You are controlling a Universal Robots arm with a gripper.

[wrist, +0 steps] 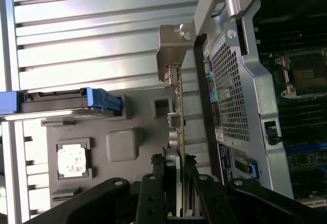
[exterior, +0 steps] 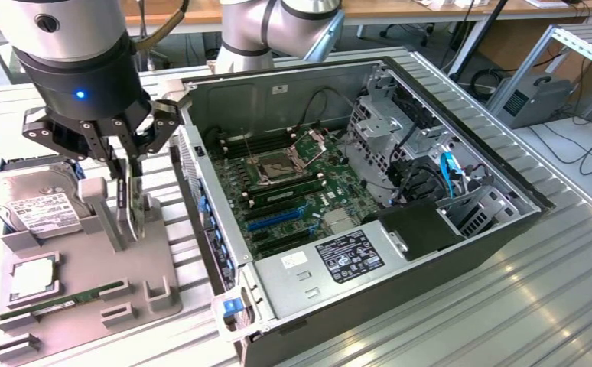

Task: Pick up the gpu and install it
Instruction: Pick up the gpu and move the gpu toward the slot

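Observation:
The gpu (exterior: 125, 202) is a thin dark card with a silver bracket at one end. It stands on edge over the grey parts tray (exterior: 92, 264), beside the tray's upright post. My gripper (exterior: 122, 164) comes down from above and is shut on the card's top edge. In the wrist view the gpu (wrist: 178, 106) runs edge-on away from my gripper (wrist: 178, 168), with a black finger pressed on each face. I cannot tell whether its lower edge still rests in the tray. The open computer case (exterior: 378, 65) lies on the exterior view's right, its motherboard (exterior: 286, 191) and blue slots (exterior: 275, 219) exposed.
On the tray lie a silver hard drive (exterior: 36, 202), a processor chip (exterior: 33, 279) and a green memory stick (exterior: 66, 300). The case's perforated rear wall (wrist: 230, 91) stands close beside the card. Drive cages and cables fill the case's far side.

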